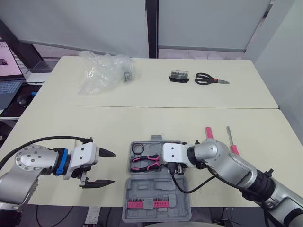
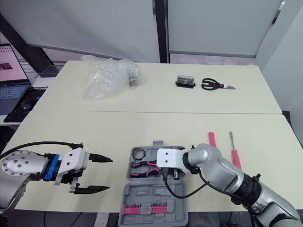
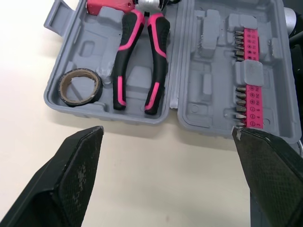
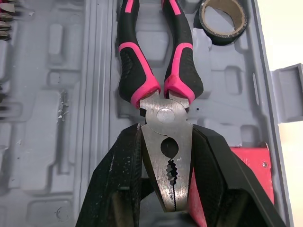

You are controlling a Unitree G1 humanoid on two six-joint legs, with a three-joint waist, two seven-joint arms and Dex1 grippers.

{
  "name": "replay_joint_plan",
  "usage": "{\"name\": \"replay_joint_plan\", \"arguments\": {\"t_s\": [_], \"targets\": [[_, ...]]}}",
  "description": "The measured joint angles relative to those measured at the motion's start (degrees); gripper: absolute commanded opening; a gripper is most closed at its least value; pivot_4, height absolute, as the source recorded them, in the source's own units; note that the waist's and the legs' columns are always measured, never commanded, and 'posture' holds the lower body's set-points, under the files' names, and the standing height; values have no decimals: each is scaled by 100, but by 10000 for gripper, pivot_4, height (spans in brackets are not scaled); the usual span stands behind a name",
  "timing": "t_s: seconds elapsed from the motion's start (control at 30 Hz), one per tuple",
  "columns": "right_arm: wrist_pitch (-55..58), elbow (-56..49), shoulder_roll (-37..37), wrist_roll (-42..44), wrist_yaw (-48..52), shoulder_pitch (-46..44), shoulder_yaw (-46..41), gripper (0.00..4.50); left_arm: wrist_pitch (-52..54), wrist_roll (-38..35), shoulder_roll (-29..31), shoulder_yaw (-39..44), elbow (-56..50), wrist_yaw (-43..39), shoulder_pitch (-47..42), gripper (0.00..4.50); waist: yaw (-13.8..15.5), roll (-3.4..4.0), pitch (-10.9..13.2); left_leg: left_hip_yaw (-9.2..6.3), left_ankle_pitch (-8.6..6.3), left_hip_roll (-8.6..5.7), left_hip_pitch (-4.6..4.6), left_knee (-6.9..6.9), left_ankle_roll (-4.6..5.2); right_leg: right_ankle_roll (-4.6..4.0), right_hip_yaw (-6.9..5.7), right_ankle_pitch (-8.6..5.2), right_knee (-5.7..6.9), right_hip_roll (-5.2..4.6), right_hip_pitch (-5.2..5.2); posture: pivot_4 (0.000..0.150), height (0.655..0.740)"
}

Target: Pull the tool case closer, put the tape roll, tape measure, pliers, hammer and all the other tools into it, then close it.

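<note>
jaws of the right gripper [image 4: 166, 133] are pinched on the steel head of the pliers [image 4: 165, 114], one black finger down each side of it, while the left gripper [image 1: 112, 167] hangs with its fingers spread wide and nothing between them, just beside the left edge of the tool case [image 1: 151, 187]. the case lies open at the near edge of the table, between the two arms. the pliers lie in the far tray, long axis roughly parallel to the hinge, pink handles pointing toward the left gripper and head toward the right arm. the tape roll [image 3: 78, 101] sits in the tray's pocket beside the handles, and a red item [image 3: 106, 4], perhaps the tape measure, lies by the pliers' head. i judge the pliers nearly seated, so the next move is likely a release and a shift toward the handles to close again. two pink-handled tools [image 1: 208, 132] [image 1: 232, 146] lie on the table just right of the case, far nearer the right arm, which looks better placed to fetch them.
</note>
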Motion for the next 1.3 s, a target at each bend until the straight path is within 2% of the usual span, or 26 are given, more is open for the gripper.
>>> {"name": "replay_joint_plan", "arguments": {"t_s": [0.33, 0.4, 0.53, 0.67, 0.77, 1.07, 1.3], "targets": [[40, 295, 215, -38, 7, 6, 12, 12479, 26, -3, -26, -151, -77, 85, -119, 45000, -1, 0, 0, -1, 0, 1, 0, 0, 0, 0, -1, 0, 2, 1, -1, 1500, 7400], [94, 298, 225, -25, 14, 24, 9, 19575, 24, -2, -39, -159, -77, 97, -120, 45000, -3, 0, 0, -1, 0, 1, 0, 0, 0, 0, 0, 0, 2, 1, -1, 1500, 7400], [138, 284, 217, 34, 39, 42, -16, 27794, 23, -2, -50, -162, -80, 162, -120, 45000, -2, 0, 0, -1, 0, 1, 0, 0, 0, 0, 0, 0, 2, 1, 0, 1500, 7400], [156, 52, 218, 252, 155, -30, -249, 27794, 47, -27, -80, -162, -108, 211, -115, 45000, -4, 0, 0, -1, 0, 1, 0, 0, 0, 0, -1, 0, 2, 2, 0, 1500, 7400], [-145, 0, 388, 460, 174, -96, -545, 22636, 116, -77, -124, -161, -122, 264, -98, 45000, -5, 0, 0, -2, 0, 2, 0, 0, 0, 0, -2, 0, 2, 2, 0, 1500, 7400], [-1082, 959, 920, 423, 97, -109, -529, 1197, 170, -110, -137, -160, -179, 390, -28, 45000, -9, -1, -1, -1, 0, 1, 1, 0, 0, 0, -2, 0, 4, 1, 0, 1500, 7400], [-1421, 1686, 1143, 109, -10, -108, -338, 267, 260, -112, -143, -147, -263, 494, 113, 45000, -10, -1, -1, 0, 0, 1, 1, 0, 0, 0, -1, 0, 5, 1, 0, 1500, 7400]]}}
